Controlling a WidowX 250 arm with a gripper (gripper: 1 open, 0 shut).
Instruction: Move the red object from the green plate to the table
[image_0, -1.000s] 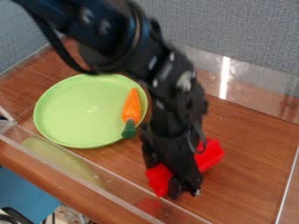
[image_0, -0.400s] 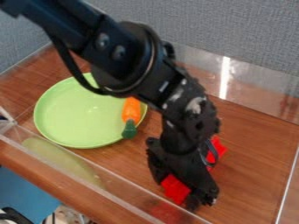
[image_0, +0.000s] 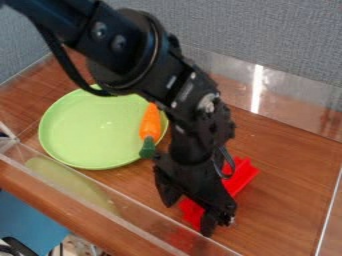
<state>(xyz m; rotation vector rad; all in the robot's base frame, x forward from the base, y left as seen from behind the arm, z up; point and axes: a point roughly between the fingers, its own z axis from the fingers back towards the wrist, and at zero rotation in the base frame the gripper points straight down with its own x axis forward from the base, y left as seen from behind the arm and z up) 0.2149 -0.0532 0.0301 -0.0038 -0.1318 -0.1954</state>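
The counter (image_0: 287, 140) is brown wood with a soft shine. The green plate (image_0: 80, 125) looks like smooth plastic. The walls (image_0: 287, 90) are clear and shiny.

The wood-grain table (image_0: 287, 150), edged by clear acrylic walls (image_0: 287, 90), carries two things directly. The lime-green plate (image_0: 83, 128) rests at about nine o'clock from the tabletop's centre. The red object (image_0: 238, 178) lies flat on the wood at roughly five o'clock, apart from the plate.
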